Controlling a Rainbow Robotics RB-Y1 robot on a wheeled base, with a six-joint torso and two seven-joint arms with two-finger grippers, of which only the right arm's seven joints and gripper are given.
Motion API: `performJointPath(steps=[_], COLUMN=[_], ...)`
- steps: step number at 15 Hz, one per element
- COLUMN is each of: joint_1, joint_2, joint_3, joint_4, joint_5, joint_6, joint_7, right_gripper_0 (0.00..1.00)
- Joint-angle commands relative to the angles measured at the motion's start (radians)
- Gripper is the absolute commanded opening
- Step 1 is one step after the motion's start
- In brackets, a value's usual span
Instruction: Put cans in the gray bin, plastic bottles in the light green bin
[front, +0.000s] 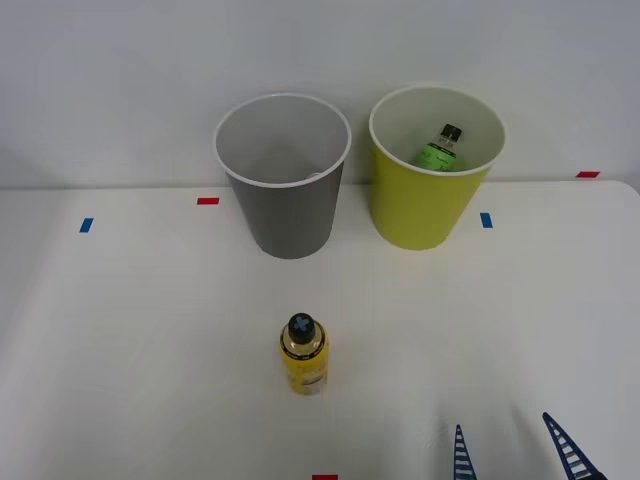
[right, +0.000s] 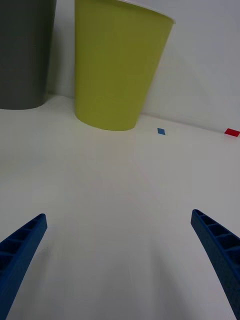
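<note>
Yellow bottle (front: 303, 355): we see it upright on the surface (front: 130, 340), in front of the gray bin (front: 287, 205).
Green-label bottle (front: 441, 148): inside the light green bin (front: 425, 205), beside the gray bin.
Our right hand (front: 515, 452): released, grasping nothing.

Right gripper (front: 515, 447) poking in at the near right edge of the front view, just the two blue ribbed fingertips (front: 460, 455) showing. Spread wide apart, nothing between the jaws, nothing touching either one. Same story up close from the wrist: gripper (right: 120, 260) wide open, one finger (right: 220, 255) at each bottom corner, both angled forward and inward, hovering low.
</note>
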Motion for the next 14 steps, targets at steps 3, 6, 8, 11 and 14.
performJointPath(steps=[3, 6, 8, 11, 14], joint_1=[0.000, 0.000, 0.000, 0.000, 0.000], joint_2=[0.000, 0.000, 0.000, 0.000, 0.000], joint_3=[0.000, 0.000, 0.000, 0.000, 0.000], joint_4=[0.000, 0.000, 0.000, 0.000, 0.000], joint_5=[0.000, 0.000, 0.000, 0.000, 0.000], joint_6=[0.000, 0.000, 0.000, 0.000, 0.000], joint_7=[0.000, 0.000, 0.000, 0.000, 0.000], right_gripper_0=[1.00, 1.00, 1.00, 1.00, 1.00])
